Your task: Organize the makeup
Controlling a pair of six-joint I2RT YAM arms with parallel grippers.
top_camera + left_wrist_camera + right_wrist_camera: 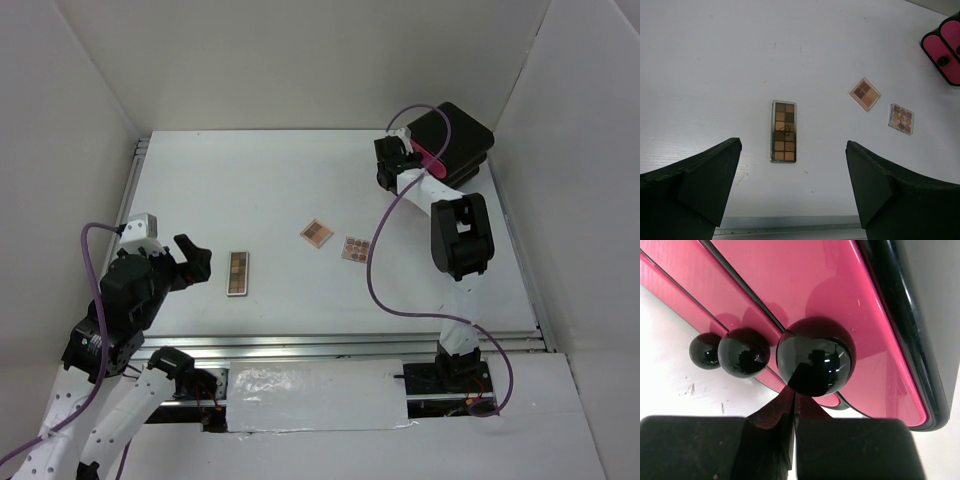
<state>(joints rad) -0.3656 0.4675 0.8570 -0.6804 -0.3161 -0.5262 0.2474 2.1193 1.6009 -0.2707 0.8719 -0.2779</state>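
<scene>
A narrow brown eyeshadow palette [238,273] lies on the white table at front left. It also shows in the left wrist view [784,131]. Two small square tan-orange palettes [316,233] [355,248] lie near the middle, and also in the left wrist view [864,93] [901,118]. My left gripper [195,262] is open and empty, just left of the brown palette [792,190]. My right gripper [400,160] is shut, its tips [794,395] touching the underside of the nearest black knob [815,360] on a pink drawer front [805,280]. No brushes or pencils are in view.
The black box with pink drawers [458,140] stands at the back right corner. Two more black knobs [744,352] [705,351] sit beside the first. White walls enclose the table. A metal rail [350,345] runs along the front edge.
</scene>
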